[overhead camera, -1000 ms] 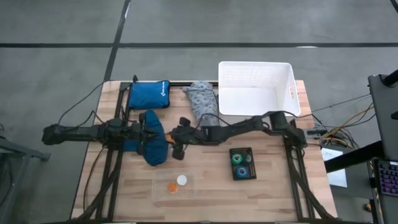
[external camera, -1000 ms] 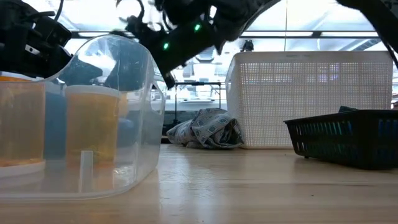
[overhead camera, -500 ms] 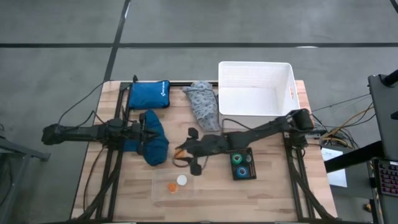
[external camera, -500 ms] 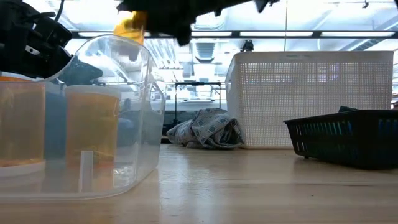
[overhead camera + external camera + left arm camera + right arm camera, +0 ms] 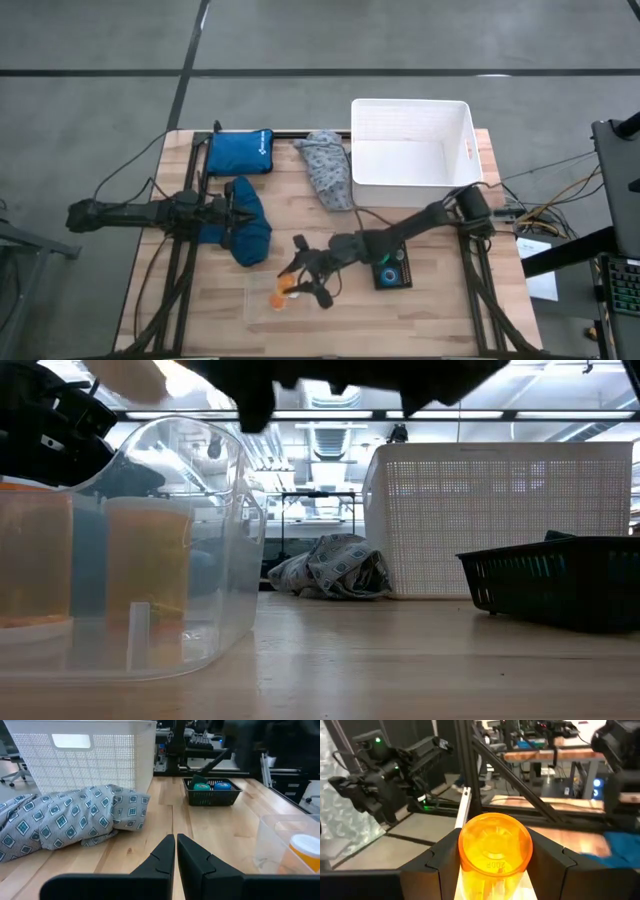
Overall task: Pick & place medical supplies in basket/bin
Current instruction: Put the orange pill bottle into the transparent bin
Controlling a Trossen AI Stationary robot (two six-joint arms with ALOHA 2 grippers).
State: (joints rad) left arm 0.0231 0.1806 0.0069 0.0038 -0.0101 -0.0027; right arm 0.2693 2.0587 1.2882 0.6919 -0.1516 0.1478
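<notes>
The right hand (image 5: 298, 283) reaches across the near middle of the wooden counter (image 5: 440, 300), grasping an orange bottle (image 5: 494, 848) between its two fingers; in the right wrist view the bottle's round base faces the camera with a dark finger on each side. From above, the hand hangs over the clear plastic tray (image 5: 262, 300) at the near edge, where orange bottles stand. In the low view the tray's see-through wall (image 5: 215, 550) fills the left side, with pale orange bottles (image 5: 148, 575) standing inside it.

The left hand (image 5: 176, 851) is clenched, its fingers pressed together with nothing between them. It waits at the left of the counter, over the dark blue cloth (image 5: 248, 225).

Just right of the right arm sits a small black basket (image 5: 389, 263) holding a green tape roll (image 5: 381, 254) and a blue tape roll (image 5: 390, 274); the arm passes over its far left corner. The pale grey patterned cloth (image 5: 327, 168) lies crumpled at the far middle, just beside the left wall of the big white tub (image 5: 410, 143), which stands at the far right corner. A bright blue zip pouch (image 5: 240, 152) lies flat at the far left, just beyond the dark blue cloth.
</notes>
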